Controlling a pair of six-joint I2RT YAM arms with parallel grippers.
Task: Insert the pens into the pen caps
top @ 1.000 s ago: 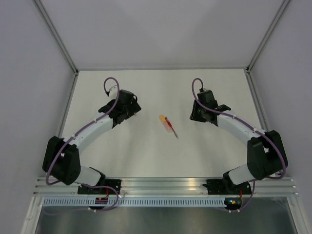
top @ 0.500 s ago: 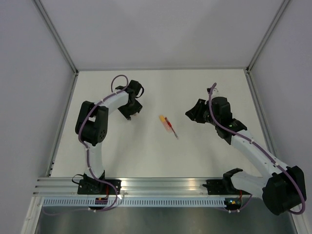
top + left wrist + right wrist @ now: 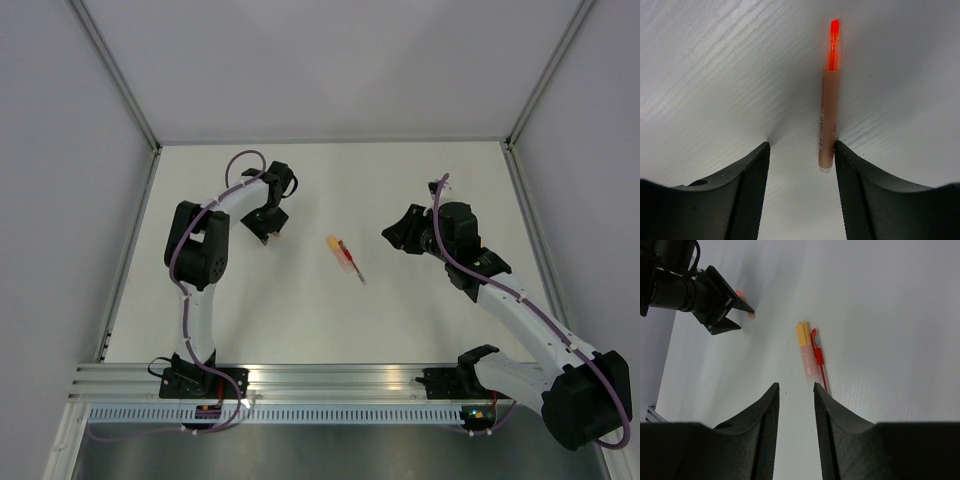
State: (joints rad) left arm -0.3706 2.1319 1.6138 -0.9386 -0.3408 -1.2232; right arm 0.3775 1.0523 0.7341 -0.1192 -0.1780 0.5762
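- Table – white, and it fills most of the top view, with pale walls around it.
- Left arm – folded up tall at its elbow and reaching to the far left part of the table. Right arm is stretched out in a long diagonal from its base toward the middle.
- Left gripper – down low over the table with its jaws spread wide, not clamping anything. The gap is much wider than the pen lying in it.
- Right gripper – hanging above the table on the right side of the centre and pointed back at it. Its fingers are only a narrow gap apart with nothing between them, so it's loose and empty.
- Peach pen – lying flat on the table between the left fingers, uncapped. Its glowing orange-red tip points away from the gripper, and its blunt end sits just beside the inner face of the finger on the right of the wrist view, well apart from the other finger.
- Red pen and an orange-ended pale pink piece – side by side in the middle of the table, between the two grippers and touched by neither. Too small and blurry to say which parts of that pair are caps.
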